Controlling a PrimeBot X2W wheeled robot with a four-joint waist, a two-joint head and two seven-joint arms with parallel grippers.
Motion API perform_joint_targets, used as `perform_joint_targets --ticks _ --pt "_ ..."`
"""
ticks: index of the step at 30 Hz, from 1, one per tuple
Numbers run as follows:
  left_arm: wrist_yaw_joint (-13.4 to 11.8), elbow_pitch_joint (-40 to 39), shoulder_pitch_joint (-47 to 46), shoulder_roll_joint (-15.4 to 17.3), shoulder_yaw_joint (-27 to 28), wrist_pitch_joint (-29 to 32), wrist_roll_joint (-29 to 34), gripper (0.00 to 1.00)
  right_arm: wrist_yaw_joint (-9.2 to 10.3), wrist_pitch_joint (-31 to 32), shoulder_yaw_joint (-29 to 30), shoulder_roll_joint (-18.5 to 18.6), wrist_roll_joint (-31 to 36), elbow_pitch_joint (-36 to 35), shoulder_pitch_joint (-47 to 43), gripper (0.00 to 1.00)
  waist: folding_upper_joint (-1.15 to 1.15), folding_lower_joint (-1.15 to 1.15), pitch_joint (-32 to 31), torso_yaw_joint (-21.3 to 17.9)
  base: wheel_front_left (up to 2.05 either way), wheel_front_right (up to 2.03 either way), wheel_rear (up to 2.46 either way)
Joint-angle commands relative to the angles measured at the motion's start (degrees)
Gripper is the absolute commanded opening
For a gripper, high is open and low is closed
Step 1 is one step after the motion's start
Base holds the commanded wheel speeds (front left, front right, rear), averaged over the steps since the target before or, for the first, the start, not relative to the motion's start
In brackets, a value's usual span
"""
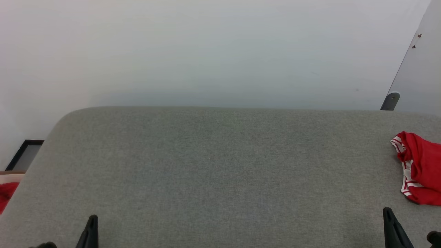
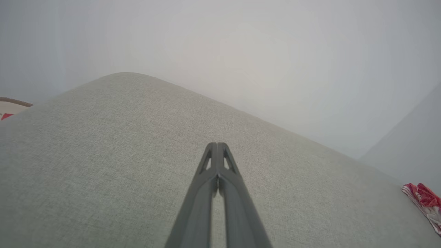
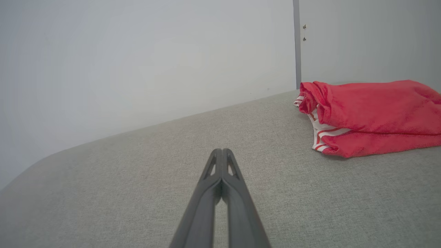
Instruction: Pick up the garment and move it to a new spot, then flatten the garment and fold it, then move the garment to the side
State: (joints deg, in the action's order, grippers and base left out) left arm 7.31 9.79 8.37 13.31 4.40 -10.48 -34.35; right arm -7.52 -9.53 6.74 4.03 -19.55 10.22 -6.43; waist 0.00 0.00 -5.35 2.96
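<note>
Right wrist view is where the garment [image 3: 372, 117] is seen best, tbh. It's folded into a loose red stack on the grey padded surface [image 3: 137, 193], with the white striped trim tucked along its near-left side. It's off to the upper right of the right gripper [image 3: 222, 151] and not touched by it.

In the head view the same garment [image 1: 420, 168] is cut off by the right edge of the picture, so less of it can be made out. It lies on the robot's right, near the right gripper [image 1: 389, 220]. What's added there is a black frame [image 1: 26, 155] and a bit of red [image 1: 5, 196] off the surface's left end; what that red thing is can't be told.

In the left wrist view the garment [image 2: 422, 199] is reduced to a small blurry patch at the far right, well apart from the left gripper [image 2: 217, 146].

Counts: one garment, one padded surface, two grippers, and two small screws [image 3: 304, 32] on the pale panel [image 3: 361, 41] behind the garment. Both grippers are pressed together at the tips, with nothing clamped between them.
</note>
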Motion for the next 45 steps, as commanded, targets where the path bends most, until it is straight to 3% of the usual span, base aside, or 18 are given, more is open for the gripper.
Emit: perform_joint_targets --ticks 1,25,45 --pt "0.04 -0.63 -1.83 0.23 0.51 0.6 -2.52 0.0 0.01 0.45 -0.08 0.1 -3.14 -0.68 1.8 0.0 0.0 0.0 0.1 -0.06 0.0 0.0 0.0" --pt "0.1 0.85 -6.05 -3.14 1.05 5.85 -20.25 0.0 0.02 5.36 -0.23 -0.27 -25.42 0.61 5.43 0.0 0.0 0.0 1.31 -0.7 0.0 0.0 0.0" --pt "0.15 1.85 -8.76 -5.3 1.41 9.2 -31.47 0.0 0.02 8.56 -0.22 -0.52 -39.49 1.51 7.76 0.0 0.0 0.0 2.26 -1.21 0.0 0.0 0.0"
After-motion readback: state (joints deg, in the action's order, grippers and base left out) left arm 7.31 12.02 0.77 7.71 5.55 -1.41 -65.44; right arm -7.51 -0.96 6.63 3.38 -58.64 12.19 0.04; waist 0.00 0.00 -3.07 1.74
